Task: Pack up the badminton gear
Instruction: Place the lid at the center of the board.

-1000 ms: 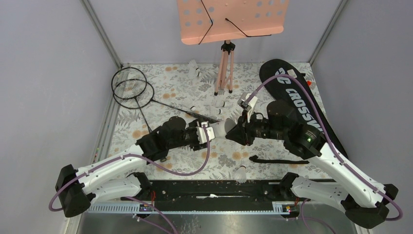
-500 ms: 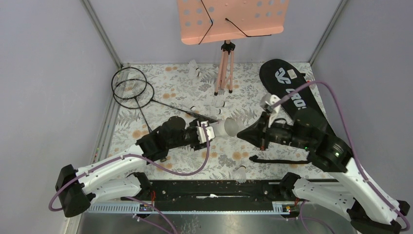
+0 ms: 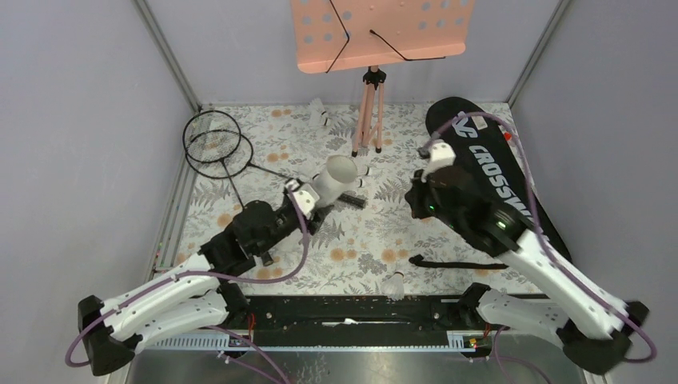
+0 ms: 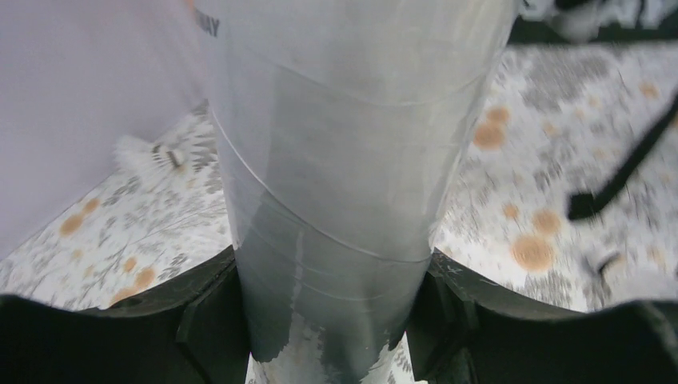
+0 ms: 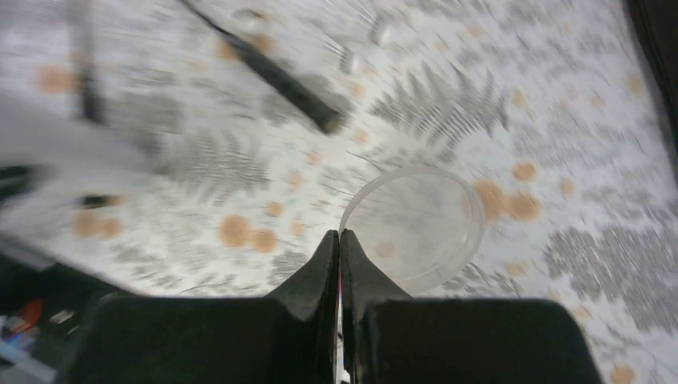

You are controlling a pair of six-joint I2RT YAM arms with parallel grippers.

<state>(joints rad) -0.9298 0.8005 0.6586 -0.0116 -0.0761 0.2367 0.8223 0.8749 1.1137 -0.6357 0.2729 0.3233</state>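
1. Fingers [image 4: 209, 314] of the left gripper [image 3: 310, 200] stand spread on either side of the long white tube [image 3: 336, 176] and clamp its lower part. The tube tilts up over the middle of the table [image 3: 368, 232], with its open mouth toward the far edge.
2. On the right gripper [image 5: 340, 240], the fingers are pressed together, and their tips nip the rim of a clear round cap [image 5: 416, 228] above the floral table top, to the right of the tube.
3. Two black rackets [image 3: 217, 148] lie in the far-left corner with their heads overlapping and their shafts slanting toward the middle.
4. Along the right edge, from the far-right corner, lies the black CROSSWAY bag [image 3: 488, 164]. Its strap [image 3: 448, 262] rests nearer the near edge.
5. One shuttlecock [image 3: 320, 112] sits by the far edge, beside the pink music stand [image 3: 376, 32]. One more shuttlecock lies close to the near edge.
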